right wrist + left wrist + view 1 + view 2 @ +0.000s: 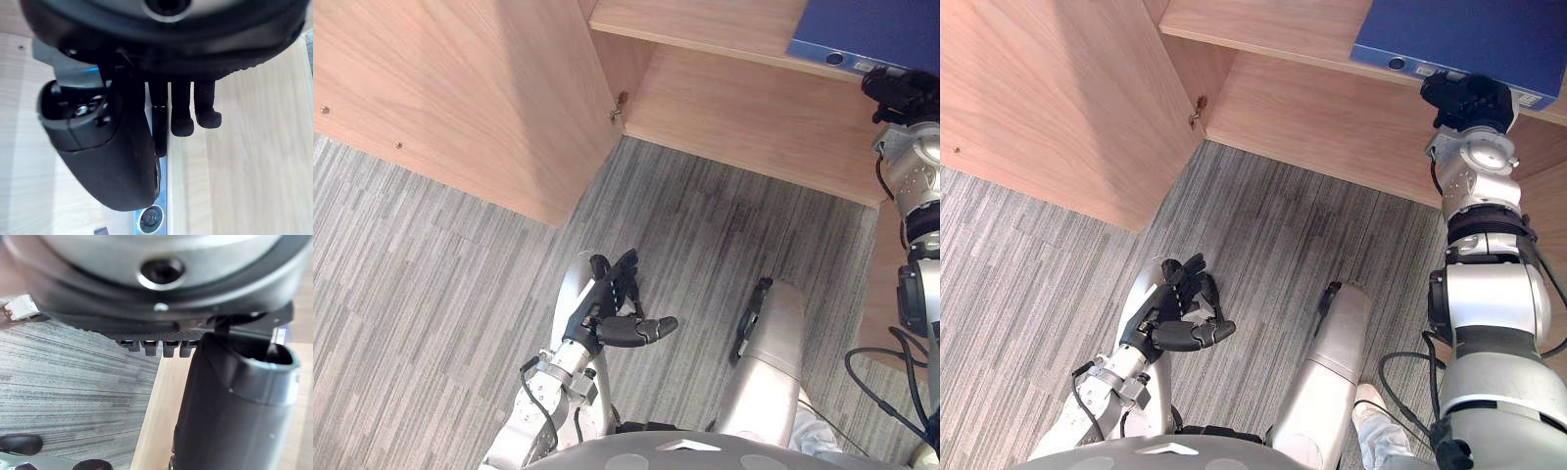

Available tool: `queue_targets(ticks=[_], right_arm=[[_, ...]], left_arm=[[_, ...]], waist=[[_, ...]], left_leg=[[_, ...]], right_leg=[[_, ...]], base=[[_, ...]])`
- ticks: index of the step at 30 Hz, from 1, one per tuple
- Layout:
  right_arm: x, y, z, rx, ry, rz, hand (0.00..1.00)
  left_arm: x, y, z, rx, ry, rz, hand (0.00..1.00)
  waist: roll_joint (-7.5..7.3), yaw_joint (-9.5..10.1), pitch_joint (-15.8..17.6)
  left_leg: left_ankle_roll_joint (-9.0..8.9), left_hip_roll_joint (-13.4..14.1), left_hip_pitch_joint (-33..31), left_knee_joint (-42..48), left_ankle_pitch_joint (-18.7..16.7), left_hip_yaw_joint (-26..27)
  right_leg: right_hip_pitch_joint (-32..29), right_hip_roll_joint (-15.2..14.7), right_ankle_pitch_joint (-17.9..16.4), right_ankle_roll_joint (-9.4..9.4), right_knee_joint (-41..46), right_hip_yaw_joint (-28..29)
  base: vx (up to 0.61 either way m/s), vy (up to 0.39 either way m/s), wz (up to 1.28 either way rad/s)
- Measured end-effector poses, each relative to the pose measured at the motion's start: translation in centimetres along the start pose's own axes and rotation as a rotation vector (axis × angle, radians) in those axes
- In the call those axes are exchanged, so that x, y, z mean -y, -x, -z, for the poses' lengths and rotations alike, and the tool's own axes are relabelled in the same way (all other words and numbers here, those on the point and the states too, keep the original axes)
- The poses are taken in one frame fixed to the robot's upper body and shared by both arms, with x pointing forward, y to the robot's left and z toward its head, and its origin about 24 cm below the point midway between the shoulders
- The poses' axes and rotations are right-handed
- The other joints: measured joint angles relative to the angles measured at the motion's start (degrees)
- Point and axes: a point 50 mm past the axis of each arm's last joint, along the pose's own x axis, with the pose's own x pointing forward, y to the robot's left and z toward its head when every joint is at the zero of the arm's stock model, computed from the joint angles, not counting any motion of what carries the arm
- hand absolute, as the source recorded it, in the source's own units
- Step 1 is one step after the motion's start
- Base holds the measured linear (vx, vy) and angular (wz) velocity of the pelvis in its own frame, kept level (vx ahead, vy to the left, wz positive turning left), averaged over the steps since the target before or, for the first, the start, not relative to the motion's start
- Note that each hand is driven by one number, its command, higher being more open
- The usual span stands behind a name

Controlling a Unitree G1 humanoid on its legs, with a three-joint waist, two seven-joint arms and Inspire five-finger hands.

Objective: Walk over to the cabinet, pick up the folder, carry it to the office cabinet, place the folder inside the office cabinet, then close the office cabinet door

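The blue folder lies flat on a shelf inside the open wooden office cabinet, its spine with a round metal finger ring facing me. My right hand is raised to that spine. In the right wrist view the folder's edge runs between the thumb and the fingers, which pinch it. Low over the carpet hangs my left hand, its fingers open and holding nothing.
The cabinet door stands swung open to my left, hinged at the cabinet's side. Below the shelf is the cabinet's bottom panel. Grey striped carpet covers the floor before it.
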Motion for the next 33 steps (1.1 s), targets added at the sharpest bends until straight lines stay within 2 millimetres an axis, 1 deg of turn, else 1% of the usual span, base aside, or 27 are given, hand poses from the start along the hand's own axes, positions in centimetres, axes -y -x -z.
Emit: queue_targets(ticks=[1,4,7,11,13,19,21,25,32,33], right_arm=[[0.0,-0.1,-0.7,0.013,0.004,0.0,0.0],[-0.2,-0.2,-1.8,0.036,-0.021,-0.004,0.0],[-0.6,-0.2,-2.3,0.04,-0.005,-0.018,0.0],[-0.9,-0.2,-2.5,0.043,0.009,-0.031,0.0],[-1.3,-0.2,-2.9,0.05,0.018,-0.041,0.0],[-2.1,-0.3,-5.3,0.102,0.0,-0.059,0.0],[-2.3,-0.2,-5.7,0.112,0.004,-0.064,0.0],[-2.5,-0.2,-6.1,0.122,0.006,-0.068,0.0],[-2.6,-0.2,-6.0,0.121,0.022,-0.074,0.0],[-2.6,-0.2,-6.0,0.117,0.005,-0.077,0.0]], left_arm=[[0.0,0.1,-0.2,0.009,0.003,-0.001,1.0],[0.1,0.3,-0.6,0.025,0.006,0.0,1.0],[0.1,0.4,-0.6,0.025,0.008,0.0,1.0],[0.3,0.2,-0.6,0.032,0.02,-0.001,1.0],[0.4,0.2,-0.6,0.036,0.027,-0.001,1.0],[0.5,0.2,-0.7,0.038,0.03,0.016,1.0],[0.5,0.2,-0.7,0.039,0.03,0.014,1.0],[0.5,0.1,-0.7,0.042,0.038,0.012,1.0],[0.7,0.0,-1.3,0.07,0.04,0.02,1.0],[0.7,0.0,-1.4,0.077,0.072,0.013,1.0]], waist=[[0.26,-0.01,0.14],[0.62,-0.05,0.3],[0.69,0.0,0.33],[0.68,0.06,0.33],[0.69,0.0,0.34],[0.7,-0.06,0.34],[0.71,-0.04,0.35],[0.75,0.1,0.38],[0.75,0.15,0.42],[0.74,-0.01,0.42]], left_leg=[[-0.06,-0.11,-0.08,-0.09,0.05,-0.04],[-0.42,-0.48,-0.11,-0.63,0.3,-0.04],[-0.2,-0.5,-0.11,-1.0,0.89,-0.18],[-0.37,-0.54,-0.14,-1.48,1.32,-0.37],[-0.47,-0.55,-0.21,-1.72,1.49,-0.46],[-0.64,-0.51,-0.49,-2.03,1.7,-0.83],[-0.6,-0.51,-0.62,-2.06,1.73,-0.89],[-0.62,-0.55,-0.74,-2.17,1.79,-0.97],[-0.83,-0.59,-0.75,-2.45,2.12,-1.09],[-1.07,-0.54,-0.73,-2.77,2.44,-1.58]], right_leg=[[0.02,-0.08,0.0,0.01,-0.04,-0.09],[0.02,-0.35,0.0,0.02,-0.24,-0.25],[0.03,-0.33,-0.04,-0.07,-0.29,-0.5],[0.15,-0.32,-0.12,-0.24,-0.46,-0.89],[0.15,-0.29,-0.12,-0.25,-0.58,-1.08],[0.17,-0.11,-0.17,-0.37,-0.81,-1.55],[0.17,-0.11,-0.17,-0.37,-0.89,-1.63],[0.17,-0.14,-0.17,-0.37,-0.99,-1.68],[0.21,-0.14,-0.17,-0.4,-1.06,-1.88],[0.54,0.09,-0.18,-0.47,-1.25,-2.33]], base=[[-0.02,-0.042,0.05],[-0.02,-0.041,0.06],[-0.02,-0.054,0.02],[-0.02,-0.051,0.02],[-0.03,-0.048,0.01],[-0.02,-0.032,0.0],[0.0,0.0,0.0],[-0.01,-0.008,0.0],[-0.03,-0.037,0.01],[-0.08,-0.092,0.02]])
